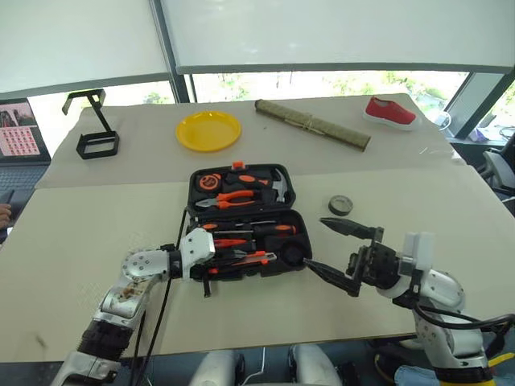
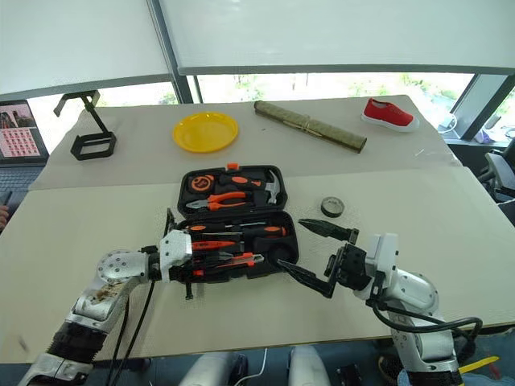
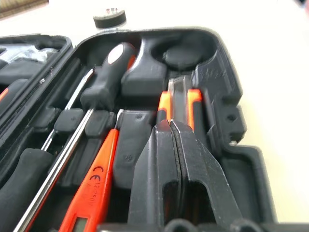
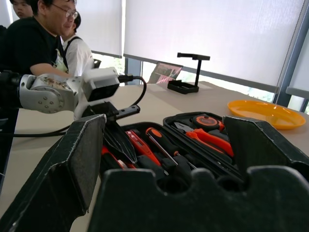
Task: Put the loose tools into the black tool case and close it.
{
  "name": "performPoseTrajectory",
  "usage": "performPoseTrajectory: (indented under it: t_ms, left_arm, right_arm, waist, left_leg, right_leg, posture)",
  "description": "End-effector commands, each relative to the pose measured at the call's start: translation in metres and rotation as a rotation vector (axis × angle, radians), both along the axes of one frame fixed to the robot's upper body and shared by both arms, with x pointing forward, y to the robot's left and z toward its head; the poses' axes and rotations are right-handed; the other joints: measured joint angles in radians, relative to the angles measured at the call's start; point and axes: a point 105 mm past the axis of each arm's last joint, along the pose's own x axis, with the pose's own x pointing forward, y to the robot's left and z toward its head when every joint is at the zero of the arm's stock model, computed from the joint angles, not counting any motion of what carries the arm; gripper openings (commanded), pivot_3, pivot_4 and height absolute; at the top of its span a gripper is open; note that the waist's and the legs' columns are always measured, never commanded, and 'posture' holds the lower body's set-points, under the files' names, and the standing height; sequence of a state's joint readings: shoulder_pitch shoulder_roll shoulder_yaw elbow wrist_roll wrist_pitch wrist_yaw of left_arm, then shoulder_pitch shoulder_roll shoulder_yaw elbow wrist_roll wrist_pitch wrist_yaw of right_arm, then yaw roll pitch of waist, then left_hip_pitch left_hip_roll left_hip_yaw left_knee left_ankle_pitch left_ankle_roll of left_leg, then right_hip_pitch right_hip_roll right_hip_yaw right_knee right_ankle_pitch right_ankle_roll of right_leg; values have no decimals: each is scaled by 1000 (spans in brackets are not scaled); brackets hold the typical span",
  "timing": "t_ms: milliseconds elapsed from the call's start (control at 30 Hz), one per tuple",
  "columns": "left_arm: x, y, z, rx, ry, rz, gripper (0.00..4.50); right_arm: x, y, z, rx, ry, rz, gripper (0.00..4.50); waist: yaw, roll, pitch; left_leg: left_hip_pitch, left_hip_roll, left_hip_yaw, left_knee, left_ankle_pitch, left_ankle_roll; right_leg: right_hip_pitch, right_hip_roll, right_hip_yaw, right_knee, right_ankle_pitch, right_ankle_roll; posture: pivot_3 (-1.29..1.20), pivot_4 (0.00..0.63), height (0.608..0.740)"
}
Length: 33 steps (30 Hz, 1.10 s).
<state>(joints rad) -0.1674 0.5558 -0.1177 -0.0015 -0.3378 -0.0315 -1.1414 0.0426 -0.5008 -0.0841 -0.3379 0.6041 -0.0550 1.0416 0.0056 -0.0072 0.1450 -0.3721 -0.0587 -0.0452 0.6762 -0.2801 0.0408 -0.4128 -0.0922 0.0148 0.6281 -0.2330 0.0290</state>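
Black case (image 1: 241, 211) lies open, most tools slotted, tape roll (image 1: 340, 205) outside; left gripper (image 3: 179, 159) closed empty, right gripper (image 1: 342, 253) wide.

The open tool case (image 1: 241, 221) lay at the middle of the bench (image 1: 96, 217), its two halves side by side, one toward twelve o'clock and one toward six. The pliers (image 1: 233, 199), hammer (image 1: 279, 186) and tape measure (image 1: 210, 182) sat in the twelve-o'clock half; the screwdrivers (image 1: 265, 230), tester screwdriver (image 1: 229, 242) and utility knife (image 1: 245, 259) lay in the six-o'clock half. The tape roll (image 1: 340, 205) rested on the bench at three o'clock of the case, near it but apart. The left claw (image 1: 211, 259) reached into the six-o'clock half from nine o'clock. The right claw (image 1: 338, 249) hung at four o'clock, just beside the case. Toward twelve lay a plate (image 1: 208, 130), at eleven a wire stand (image 1: 96, 138), at one a rolled mat (image 1: 312, 124), and at two a shoe (image 1: 390, 112).
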Motion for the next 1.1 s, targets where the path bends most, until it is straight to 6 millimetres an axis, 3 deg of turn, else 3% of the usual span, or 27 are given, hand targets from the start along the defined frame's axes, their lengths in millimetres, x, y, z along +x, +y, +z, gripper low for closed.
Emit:
performPoseTrajectory:
  t_ms: [33,67,167,367,500,600,667,767,867,1000,1100]
  left_arm:
    - [4,24,38,-121,-12,74,58]
    - [4,32,44,-142,10,100,58]
    - [-4,61,51,-116,50,164,792]
    - [-33,120,51,-44,35,266,2926]
    - [-44,140,53,-77,26,312,4385]
    - [-49,141,60,-132,29,300,4453]
    - [-53,136,60,-144,34,272,4453]
    - [-55,128,61,-154,37,246,4453]
    - [-53,118,67,-203,13,209,4453]
    - [-51,114,67,-205,25,201,4453]
    - [-50,111,67,-203,19,195,4453]
  right_arm:
    - [-3,-7,14,-4,-49,-2,4500]
    - [-4,-9,14,-9,-45,-7,4500]
    - [-7,-23,13,-39,-11,-38,4500]
    - [-13,-61,0,-101,39,-213,4500]
    - [-12,-89,-12,-137,74,-372,4500]
    - [-12,-100,-23,-165,116,-434,4500]
    - [-2,-99,-24,-179,131,-459,4500]
    - [29,-100,-17,-233,170,-543,4500]
    - [58,-81,0,-381,185,-436,4500]
    - [94,-73,-14,-695,336,-338,4500]
    - [113,-72,-20,-792,355,-323,4500]
  waist:
    - [1,-1,0]
    - [1,-1,1]
    - [0,-1,1]
    - [3,-1,2]
    - [9,-1,2]
    - [13,-2,2]
    - [8,-2,2]
    - [-4,-2,2]
    - [-20,0,6]
    - [-16,-2,9]
    - [-15,-2,10]
  left_leg:
    - [-2,0,0,0,0,0]
    - [-6,0,0,1,0,0]
    - [-10,0,0,2,1,-1]
    - [-10,0,0,1,0,0]
    - [-9,1,0,2,0,0]
    - [-9,1,0,3,1,-1]
    - [-8,2,0,3,1,-1]
    - [-8,2,3,3,1,-1]
    - [-8,2,6,3,1,-1]
    - [-9,4,5,2,3,-2]
    - [-11,3,6,2,4,-2]
  right_leg:
    - [-3,0,0,0,0,0]
    - [-7,0,0,2,0,0]
    - [-10,0,0,2,1,-1]
    - [-9,0,0,-1,1,-1]
    - [-7,-1,0,-1,1,-1]
    - [-7,-2,0,-1,1,-2]
    - [-6,-2,0,-1,1,-2]
    - [-7,-1,1,0,2,-2]
    - [-9,-1,3,1,3,-4]
    - [-9,2,-1,1,4,-6]
    - [-10,2,-2,0,4,-6]
  posture:
    - [0,150,740]
    - [0,150,740]
    - [0,150,740]
    - [0,150,740]
    - [0,150,740]
    - [0,150,740]
    - [0,150,740]
    - [0,150,740]
    - [0,150,740]
    - [0,150,740]
    - [0,150,740]
